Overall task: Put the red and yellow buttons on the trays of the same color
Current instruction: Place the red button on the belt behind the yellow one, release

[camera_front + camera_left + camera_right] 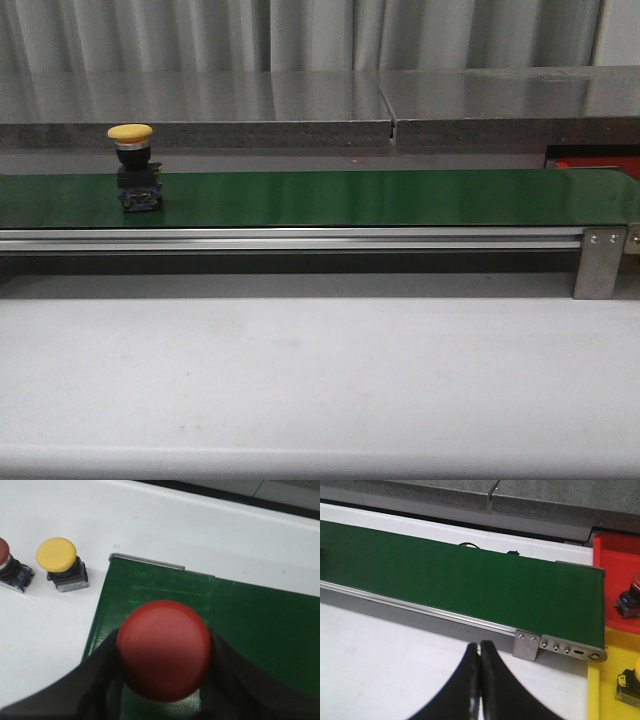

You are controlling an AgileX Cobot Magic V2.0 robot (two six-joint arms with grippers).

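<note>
Right now my left gripper (162, 680) is clenched on a red button (164, 649), its dark fingers (100, 680) pressing either side below the domed cap, held over the green belt (240, 630) near that belt's end. My right gripper (479, 680) has its tips pressed together with nothing between them, over the white table (380, 670) on the near side of the belt.

I judge these buttons rigid and light, top-heavy under that smooth cap, so the blocky body beneath is the better place to grip. A yellow button (131, 165) stands upright on the belt at far left. At the belt's right end sit the red tray (615, 555) and yellow tray (607, 680), each already holding a button. Two more buttons wait on the table off the belt's left end. Room above the belt looks open; the metal bracket (526, 645) and belt edge are what I'd steer clear of.
</note>
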